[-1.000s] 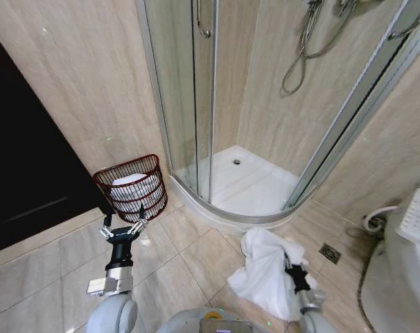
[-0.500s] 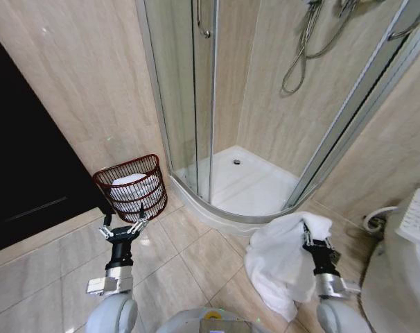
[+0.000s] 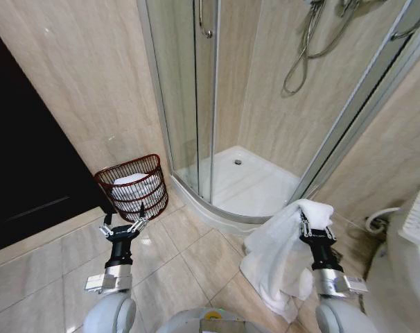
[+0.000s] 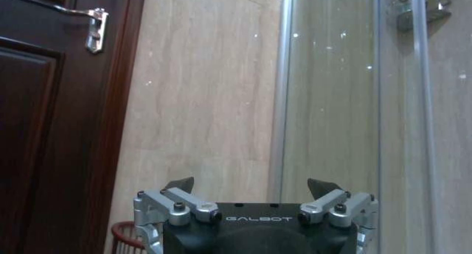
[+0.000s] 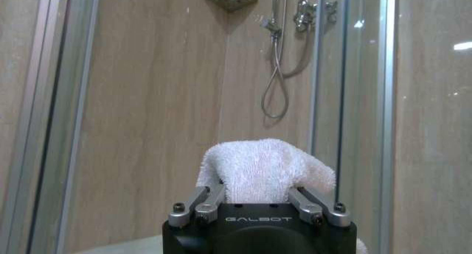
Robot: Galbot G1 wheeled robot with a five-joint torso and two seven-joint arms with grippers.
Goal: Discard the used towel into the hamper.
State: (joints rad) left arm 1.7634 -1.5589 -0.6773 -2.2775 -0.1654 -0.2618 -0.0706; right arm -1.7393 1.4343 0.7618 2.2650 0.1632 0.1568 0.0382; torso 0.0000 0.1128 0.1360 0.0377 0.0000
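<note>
A white towel (image 3: 276, 260) hangs off the floor at the right, draped from my right gripper (image 3: 311, 224), which is shut on its top fold. In the right wrist view the towel (image 5: 262, 168) bulges up between the closed fingers. The hamper (image 3: 134, 186), a reddish-brown wire basket with white cloth inside, stands on the tiles by the wall at the left. My left gripper (image 3: 123, 227) is open just in front of the hamper, empty. In the left wrist view the left gripper (image 4: 251, 186) stands open, with the hamper's rim (image 4: 124, 236) at the frame's edge.
A glass shower enclosure (image 3: 196, 104) with a white tray (image 3: 245, 184) fills the middle. A dark wooden door (image 3: 23, 159) stands at the left. A white toilet (image 3: 411, 263) sits at the right. Open floor tiles (image 3: 189, 257) lie between my arms.
My right gripper has lifted the towel from floor level to a raised hold. The left arm has stayed in place. The head camera has shifted slightly.
</note>
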